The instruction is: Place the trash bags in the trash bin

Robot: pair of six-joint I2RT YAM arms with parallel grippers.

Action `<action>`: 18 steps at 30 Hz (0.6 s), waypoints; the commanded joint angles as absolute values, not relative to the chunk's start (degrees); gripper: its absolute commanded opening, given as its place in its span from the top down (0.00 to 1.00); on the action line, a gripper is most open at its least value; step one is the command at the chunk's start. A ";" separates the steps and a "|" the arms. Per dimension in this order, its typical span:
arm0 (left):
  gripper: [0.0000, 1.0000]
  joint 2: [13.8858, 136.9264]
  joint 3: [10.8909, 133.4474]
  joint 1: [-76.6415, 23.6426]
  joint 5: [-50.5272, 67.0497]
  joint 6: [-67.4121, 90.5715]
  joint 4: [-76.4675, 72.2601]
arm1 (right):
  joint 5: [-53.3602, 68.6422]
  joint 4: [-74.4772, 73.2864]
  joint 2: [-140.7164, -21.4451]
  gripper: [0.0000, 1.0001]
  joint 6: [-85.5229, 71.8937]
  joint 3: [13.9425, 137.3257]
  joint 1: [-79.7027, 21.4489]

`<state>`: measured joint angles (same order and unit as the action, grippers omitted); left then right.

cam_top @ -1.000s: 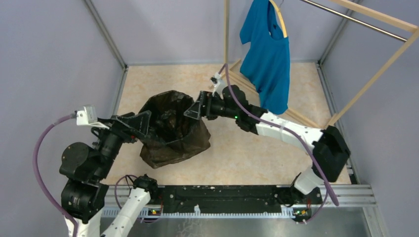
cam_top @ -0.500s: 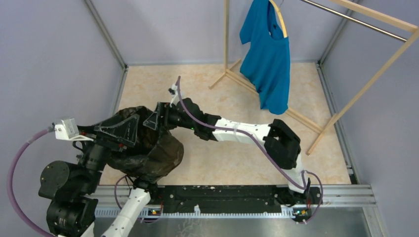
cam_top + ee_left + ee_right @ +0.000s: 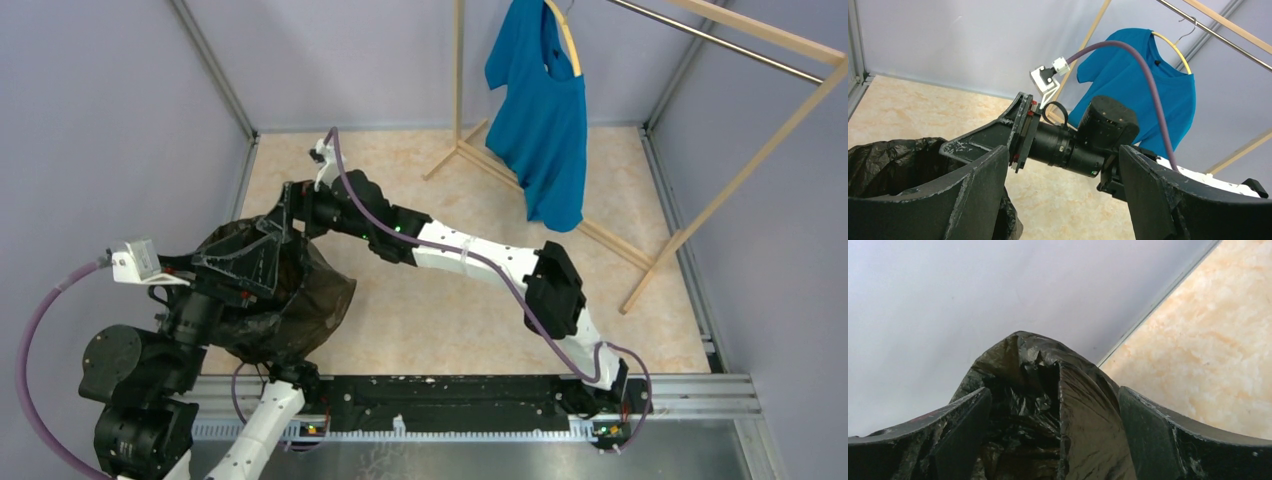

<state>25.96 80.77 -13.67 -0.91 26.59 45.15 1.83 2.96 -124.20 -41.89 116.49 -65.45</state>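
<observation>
Presently finds the trash bags (image 3: 320, 295) heaped at the near-left of the table (image 3: 450, 325), against the left gripper (image 3: 1063, 150), spread wide with nothing between its fingers; finds the right gripper (image 3: 1053, 390) gaping too, straddling the bag's crinkled top without pinching it

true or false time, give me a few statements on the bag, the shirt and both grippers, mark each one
1. The shirt hangs from the rack. True.
2. The bag sits on the right side of the table. False: it sits on the left side, by the left gripper.
3. The right gripper is shut tight. False: its jaws stand wide apart, and its wrist view shows the bag's crinkled top between them.
4. The left gripper is open. True.
</observation>
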 commanded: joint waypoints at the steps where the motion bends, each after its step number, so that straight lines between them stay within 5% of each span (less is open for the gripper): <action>1: 0.12 25.58 80.84 -13.54 -0.31 25.55 43.53 | 4.30 -3.23 -120.13 0.01 -36.79 119.87 -63.97; 9: 0.01 26.24 81.12 -13.54 -0.84 23.60 42.33 | 5.02 -13.74 -99.93 0.01 -25.93 107.26 -58.75; 18: 0.01 30.77 79.21 -13.54 -0.97 20.74 36.19 | -24.37 -31.50 -63.16 0.01 -9.68 88.30 -56.41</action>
